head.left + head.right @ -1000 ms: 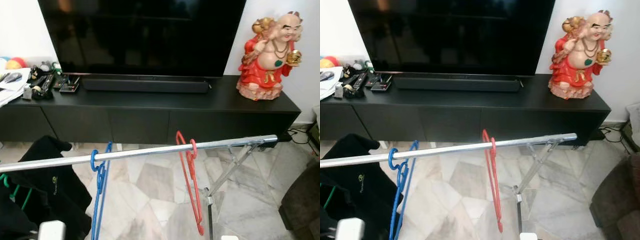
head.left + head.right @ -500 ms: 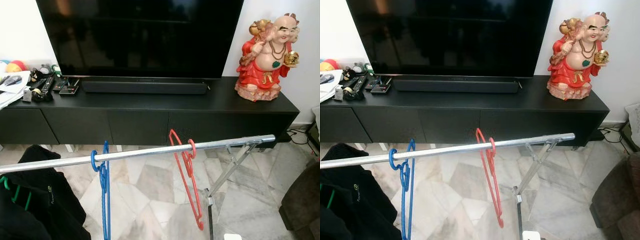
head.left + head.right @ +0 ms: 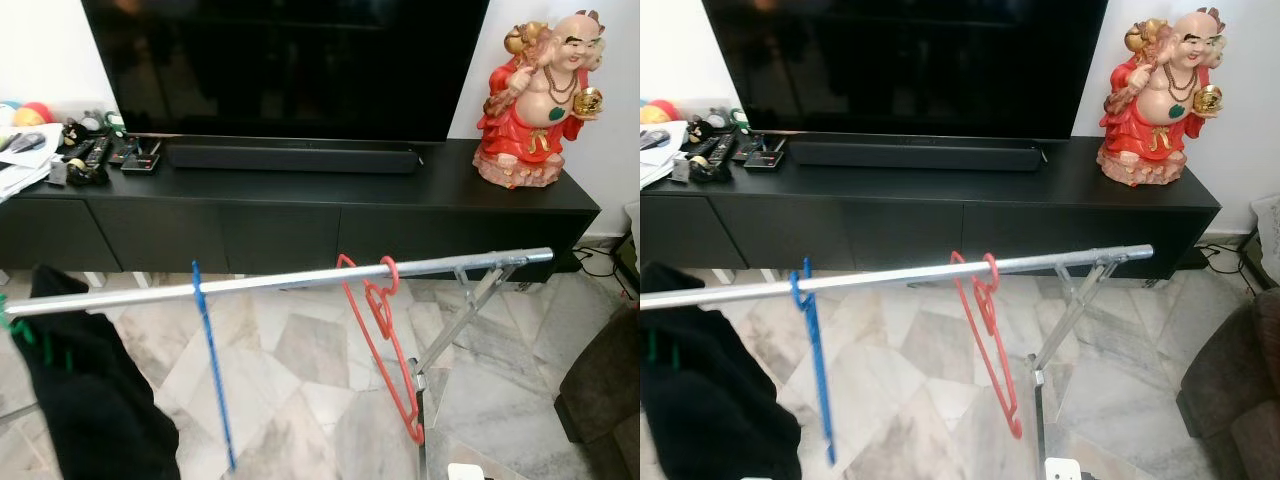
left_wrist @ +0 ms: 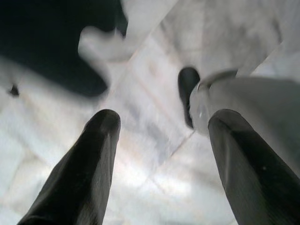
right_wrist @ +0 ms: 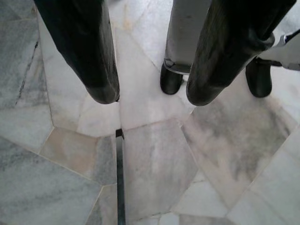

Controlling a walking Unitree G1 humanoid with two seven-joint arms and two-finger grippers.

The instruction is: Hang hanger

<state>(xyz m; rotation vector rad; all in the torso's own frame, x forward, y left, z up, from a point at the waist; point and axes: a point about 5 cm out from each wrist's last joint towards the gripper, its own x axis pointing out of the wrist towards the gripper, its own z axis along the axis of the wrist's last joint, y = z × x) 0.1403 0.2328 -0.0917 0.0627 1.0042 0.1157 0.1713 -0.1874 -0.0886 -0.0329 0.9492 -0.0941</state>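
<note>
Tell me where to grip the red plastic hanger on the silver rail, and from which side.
Grip the red plastic hanger on its long slanted arm, just below the hook, coming from the robot's side of the silver rail. It hangs edge-on and tilted, so that thin bar faces the robot with open space around it; the hook itself wraps the rail. The blue hanger hangs well apart.

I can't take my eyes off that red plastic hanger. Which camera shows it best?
The left eye view: the red plastic hanger shows whole, hooked on the silver metal rail. The right eye view matches it; the wrist views show marble floor.
</note>
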